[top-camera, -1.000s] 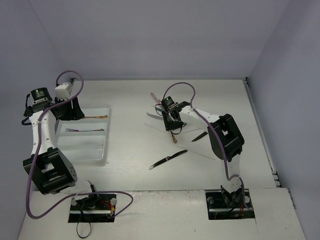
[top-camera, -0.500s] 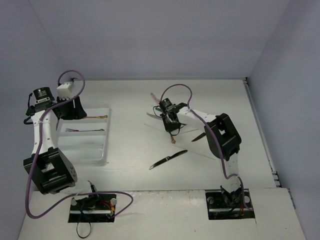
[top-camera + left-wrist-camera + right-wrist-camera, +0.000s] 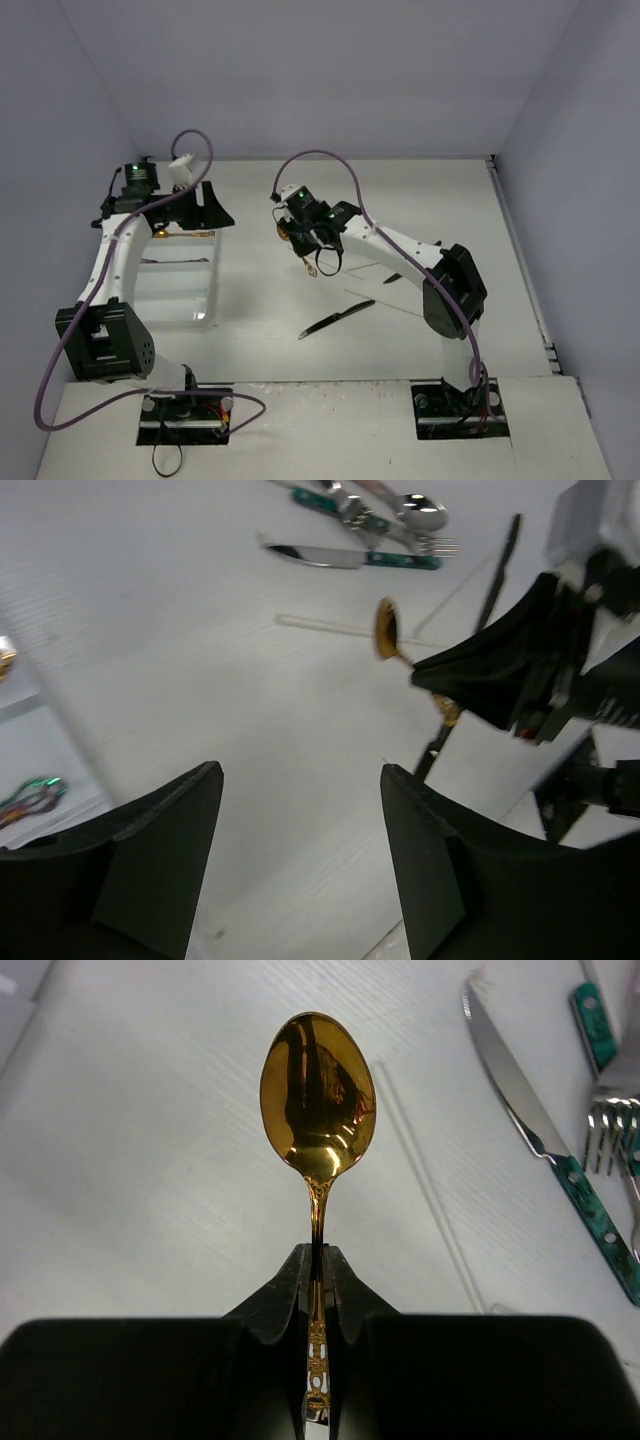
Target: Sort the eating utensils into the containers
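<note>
Gold ornate spoon (image 3: pixel 318 1100) is clamped by its patterned handle in the right end effector (image 3: pixel 318 1260), bowl pointing to 12 o'clock in the right wrist view, held above the white surface (image 3: pixel 260 300). The two black fingers are pressed together on the handle. At 2 o'clock from the bowl lie a silver knife with a green handle (image 3: pixel 560 1160) and a fork (image 3: pixel 612 1125); a thin pale stick (image 3: pixel 420 1175) lies at 4 o'clock.

In the top view, a black knife (image 3: pixel 335 319) lies at 5 o'clock from this end effector and the white divided plastic tray (image 3: pixel 170 295) at 9 o'clock, holding a second gold spoon (image 3: pixel 192 235). The left end effector (image 3: pixel 297 780) hovers over the tray's 1 o'clock corner, jaws apart, gripping nothing.
</note>
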`<state>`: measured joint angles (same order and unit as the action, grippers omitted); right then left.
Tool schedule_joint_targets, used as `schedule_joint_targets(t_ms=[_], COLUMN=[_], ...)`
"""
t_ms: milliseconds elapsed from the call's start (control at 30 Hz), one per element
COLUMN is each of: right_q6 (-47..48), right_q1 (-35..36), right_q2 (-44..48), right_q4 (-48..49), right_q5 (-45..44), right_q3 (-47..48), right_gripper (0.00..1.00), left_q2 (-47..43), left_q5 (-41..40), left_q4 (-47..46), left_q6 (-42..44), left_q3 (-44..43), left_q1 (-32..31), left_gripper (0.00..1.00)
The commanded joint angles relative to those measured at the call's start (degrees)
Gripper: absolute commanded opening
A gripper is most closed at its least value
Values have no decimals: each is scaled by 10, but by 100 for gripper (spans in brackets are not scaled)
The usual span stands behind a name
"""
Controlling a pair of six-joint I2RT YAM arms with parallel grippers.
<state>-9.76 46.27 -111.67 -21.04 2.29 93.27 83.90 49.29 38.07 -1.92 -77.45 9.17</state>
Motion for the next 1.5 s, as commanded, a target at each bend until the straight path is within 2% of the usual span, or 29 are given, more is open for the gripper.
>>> schedule_joint_targets(t_ms=[0,167,400,767,833,900,1033,1300,1333,1400,1433,1467], right_q6=[47,62,82,113,118,123,137,149,146,138,135,135], right_q1=[26,46,59,64,65,67,69,73,73,73,73,73], right_q2=[33,39,45,47,48,49,50,49,48,50,51,56], right_q4=[-4,-4,-4,-5,-5,-5,-5,-5,-5,-6,-6,-5], right_q5=[19,31,38,40,40,40,41,34,29,12,7,-1], right_q3=[33,42,43,51,51,52,54,60,62,64,64,64], right_gripper=[0,0,0,0,0,0,0,0,3,36,47,62], left_q2=[-23,-26,4,45,48,52,56,57,55,47,45,42], left_q5=[66,79,80,90,90,92,96,98,95,82,81,78], left_q4=[-87,-175,-177,-187,-190,-193,-205,-208,-204,-190,-178,-171], left_q6=[-99,-163,-143,-127,-127,-129,-135,-143,-143,-137,-130,-121], left_q3=[46,97,92,104,103,104,105,108,108,108,107,101], left_q1=[-58,-68,-106,-128,-129,-130,-132,-136,-134,-129,-123,-117], left_gripper=[62,62,62,58,52,38,21,2,0,0,0,0])
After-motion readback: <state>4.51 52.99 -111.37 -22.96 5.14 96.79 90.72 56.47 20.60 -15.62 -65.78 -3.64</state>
